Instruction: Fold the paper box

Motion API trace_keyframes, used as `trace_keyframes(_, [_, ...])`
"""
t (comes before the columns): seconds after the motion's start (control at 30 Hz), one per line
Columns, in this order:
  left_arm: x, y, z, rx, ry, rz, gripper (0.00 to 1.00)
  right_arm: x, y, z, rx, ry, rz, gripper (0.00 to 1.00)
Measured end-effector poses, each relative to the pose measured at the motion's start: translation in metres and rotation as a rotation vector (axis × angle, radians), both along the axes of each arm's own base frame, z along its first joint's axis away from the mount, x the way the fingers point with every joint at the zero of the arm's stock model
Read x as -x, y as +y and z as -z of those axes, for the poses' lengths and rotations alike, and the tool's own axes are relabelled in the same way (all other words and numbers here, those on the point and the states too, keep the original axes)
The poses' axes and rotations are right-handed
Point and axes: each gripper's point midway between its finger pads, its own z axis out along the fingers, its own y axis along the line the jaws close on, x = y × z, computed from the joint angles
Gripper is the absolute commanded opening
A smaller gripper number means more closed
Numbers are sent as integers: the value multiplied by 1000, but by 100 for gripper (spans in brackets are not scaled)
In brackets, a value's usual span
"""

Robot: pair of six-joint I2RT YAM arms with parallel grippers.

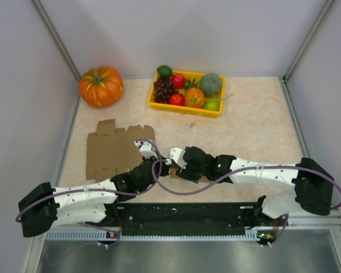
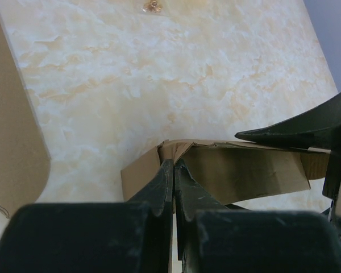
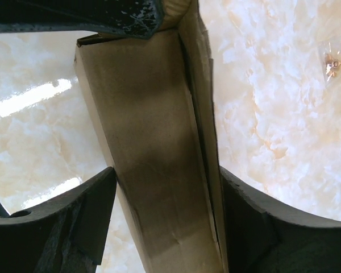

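Our left gripper (image 2: 173, 166) pinches a flap (image 2: 238, 170) of the paper box (image 1: 111, 151) lying on the table (image 1: 250, 131); our right gripper (image 3: 167, 173) is spread around it. It looks light and bendy, so we should hold near creases.

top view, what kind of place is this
Likely a robot lab booth: grey walls around a table, two arms bolted at its edge, pumpkin and fruit tray as props.

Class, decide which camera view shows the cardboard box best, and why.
Right wrist view: much of the box shows, a long panel and its sides. Left wrist view: a folded flap pinched in the left claw, plus a sheet edge. Top view: the box is mostly hidden under the claws.
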Motion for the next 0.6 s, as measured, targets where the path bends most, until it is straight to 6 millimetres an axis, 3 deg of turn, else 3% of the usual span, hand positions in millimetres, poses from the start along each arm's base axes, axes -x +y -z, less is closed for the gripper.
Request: trace_keyframes(0.6, [-7,-5,7,9,8,-82,0,-3,1,3,-39,-4,61,71])
